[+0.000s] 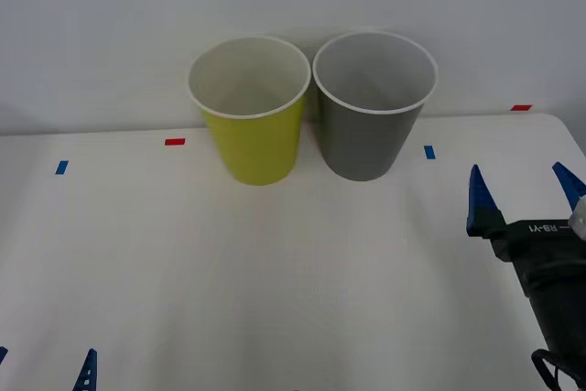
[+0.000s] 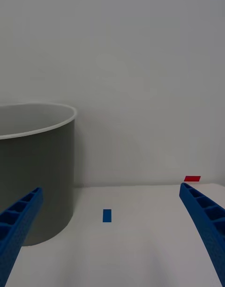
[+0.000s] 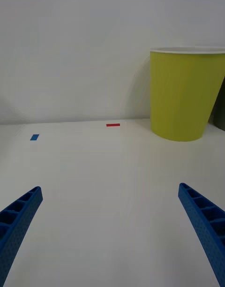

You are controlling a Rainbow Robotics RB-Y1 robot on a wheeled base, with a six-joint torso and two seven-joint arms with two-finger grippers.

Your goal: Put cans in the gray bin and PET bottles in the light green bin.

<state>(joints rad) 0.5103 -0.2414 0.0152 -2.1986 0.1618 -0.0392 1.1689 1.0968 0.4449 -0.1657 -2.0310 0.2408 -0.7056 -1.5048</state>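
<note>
Two tall tapered round plastic bins stand side by side at the far middle of the white table (image 1: 275, 299), close to the pale wall. The yellow-green bin with the white rim (image 1: 252, 135) is on the left, and the gray bin with the white rim (image 1: 371, 130) is on the right; their rims nearly meet, though whether they touch cannot be told. Both stand upright, and what shows of their pale insides holds nothing.

The right gripper (image 1: 524, 191) is at the right side of the table, nearer than the gray bin and to its right. Its two blue ribbed fingers (image 2: 201, 221) are spread wide apart with nothing between them. In the right wrist view the gray bin (image 2: 35, 174) stands just beyond one finger, with a small blue tape mark (image 2: 107, 215) and a red tape mark (image 2: 192, 178) on the table past it.

The left gripper (image 1: 41, 365) is at the near left corner, well apart from both bins. Its blue fingers (image 3: 206, 226) are also spread apart and hold nothing. The left wrist view faces the yellow-green bin (image 3: 185, 94) across bare table, with a red tape mark (image 3: 113, 124) and a blue one (image 3: 34, 137) to the bin's left.
</note>
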